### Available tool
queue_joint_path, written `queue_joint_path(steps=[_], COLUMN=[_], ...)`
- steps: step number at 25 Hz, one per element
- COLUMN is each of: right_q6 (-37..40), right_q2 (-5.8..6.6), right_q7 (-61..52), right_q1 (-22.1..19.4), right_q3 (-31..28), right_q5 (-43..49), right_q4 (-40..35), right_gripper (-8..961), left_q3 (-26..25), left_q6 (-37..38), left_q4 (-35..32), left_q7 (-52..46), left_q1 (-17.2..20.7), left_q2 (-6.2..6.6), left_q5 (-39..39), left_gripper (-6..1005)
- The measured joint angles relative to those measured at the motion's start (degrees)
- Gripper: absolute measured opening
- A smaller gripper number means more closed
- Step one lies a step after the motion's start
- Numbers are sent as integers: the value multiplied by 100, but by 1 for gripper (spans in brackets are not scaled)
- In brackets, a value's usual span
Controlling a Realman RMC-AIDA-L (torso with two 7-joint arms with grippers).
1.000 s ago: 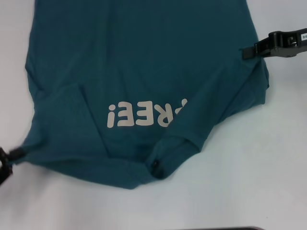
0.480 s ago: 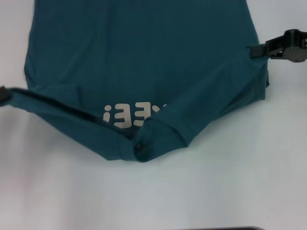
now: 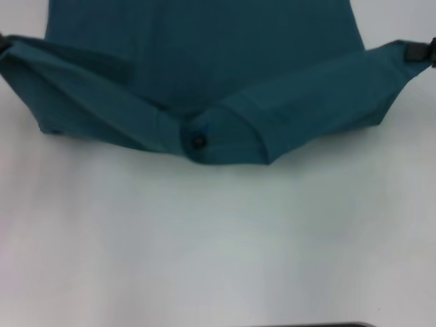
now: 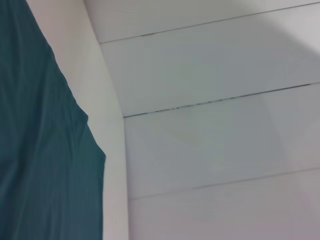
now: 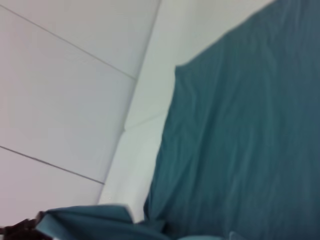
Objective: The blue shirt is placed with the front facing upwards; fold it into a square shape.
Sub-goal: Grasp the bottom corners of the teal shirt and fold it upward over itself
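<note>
While the left gripper point(image 3: 3, 45) and right gripper point(image 3: 429, 52) each seem to pinch a corner, barely in view, the blue shirt point(image 3: 204, 61) hangs soft and floppy over the white table point(image 3: 218, 245). Its collar end is lifting; the square is not made yet.

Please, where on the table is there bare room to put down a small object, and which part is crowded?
The table is bare in the wide near strip, between the blue shirt and the table's near edge. The far half is crowded: the shirt covers it, and its lifted near corners run to the left gripper and right gripper.
</note>
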State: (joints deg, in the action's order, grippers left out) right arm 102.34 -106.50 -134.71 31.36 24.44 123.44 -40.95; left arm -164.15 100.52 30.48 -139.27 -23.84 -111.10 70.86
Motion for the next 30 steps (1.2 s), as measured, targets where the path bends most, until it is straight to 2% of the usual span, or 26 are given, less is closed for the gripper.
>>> queue_joint_path(steps=[5,8,11,14,21,25,30], right_q6=[-92,-305,-760,-1132,-2317,-2561,-3025], right_q2=[13,-53,-183,-228,-232,-225,-284], right_q7=[27,110,319,344,254,255,267], right_q1=[21,83,207,282,607,749,847], right_q3=[-6,31,138,366,1213,1250,1259], right_q5=[-183,-194,-157,-140,-55,133,389], right_q4=[-239,-388,-461,-454,-420,-438,-443], right_gripper=[23,23,23,23,23,23,23], left_q3=[155,460,808,1158,1453,1470,1548], left_q6=[-741,-1303,-1820,-2286,-2985,-3227,-3500], left_q4=[-18,-9,4,-2,-15,13,35], left_q7=[-12,17,21,7,-4,26,44], left_q1=[-580,-911,-1165,-1373,-1682,-1815,-1895], left_q2=[-129,-190,-225,-233,-227,-221,-195], left_q5=[-12,-15,-15,-15,-9,-4,-11], left_gripper=[34,34,35,36,40,42,45])
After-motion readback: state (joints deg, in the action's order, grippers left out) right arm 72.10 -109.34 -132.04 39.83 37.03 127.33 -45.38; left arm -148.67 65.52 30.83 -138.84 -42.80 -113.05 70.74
